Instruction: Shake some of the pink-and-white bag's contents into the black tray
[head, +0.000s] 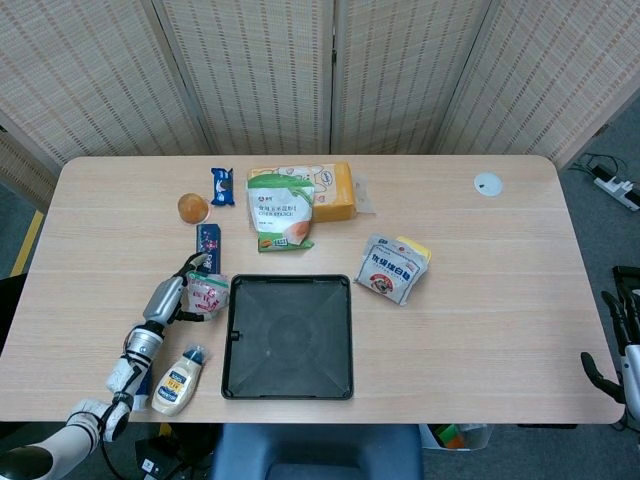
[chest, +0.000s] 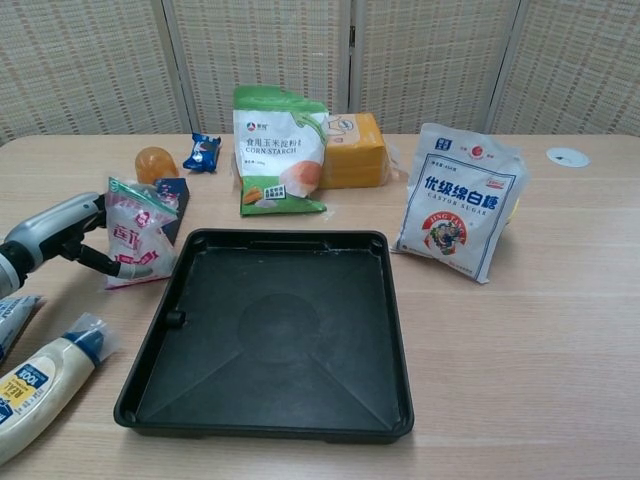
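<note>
1. Your left hand (chest: 62, 232) grips the small pink-and-white plastic bag (chest: 138, 234) from its left side, dark fingers (chest: 100, 262) wrapped against it; the bag stands just beside the left rim of the black rectangular plastic tray (chest: 180, 300), near its far corner.
2. The tray's interior shows bare; the bag is outside it.
3. Your right hand (head: 622, 350) sits off the table's right edge, fingers apart, holding nothing.
4. A white squeeze bottle with blue cap (chest: 40, 382) lies near your left arm.

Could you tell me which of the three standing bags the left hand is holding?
The pink-and-white bag, left of the black tray, held by the left hand.
</note>
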